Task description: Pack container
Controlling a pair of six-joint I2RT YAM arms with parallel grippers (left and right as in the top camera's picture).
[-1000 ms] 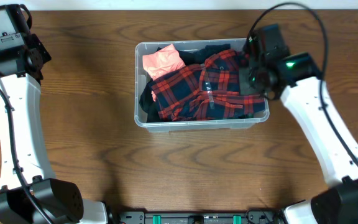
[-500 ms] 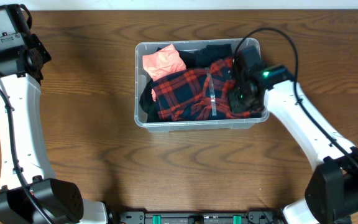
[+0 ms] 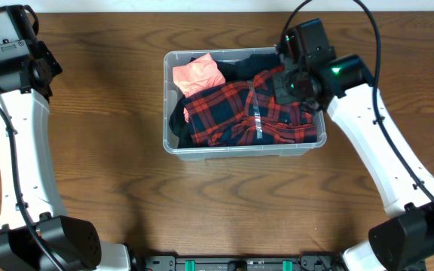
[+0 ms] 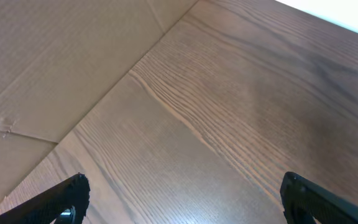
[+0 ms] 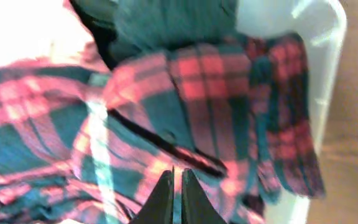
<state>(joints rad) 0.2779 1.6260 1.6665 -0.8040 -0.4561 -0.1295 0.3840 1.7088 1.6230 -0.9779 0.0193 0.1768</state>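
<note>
Packing progress: judged from the fill, the job looks mostly done. The container (image 3: 241, 150) already holds several garments, and no loose item shows on the bench (image 3: 224, 211) in the overhead view.
Work left: probably settling the top layer flat. No lid is in sight, so I cannot tell whether closing is part of it.
Container place: middle of the bench, toward the far edge, between the two arms and closer to the right one.
Container look: clear plastic, rectangular, rounded corners, pale walls. Its base is hidden under the clothes.
Contents: a red and dark plaid shirt (image 3: 232, 113) spreads over most of the inside and bunches against the right wall. A pink garment (image 3: 197, 75) sits in the far left corner, and dark cloth (image 3: 251, 59) lies along the far side.
Right claw (image 5: 174, 185): over the far right part of the container, just above the plaid, with fingers drawn to a thin slit and nothing seen between them.
Left claw (image 4: 184, 202): at the far left of the bench, well apart from the container, spread wide and holding nothing.
</note>
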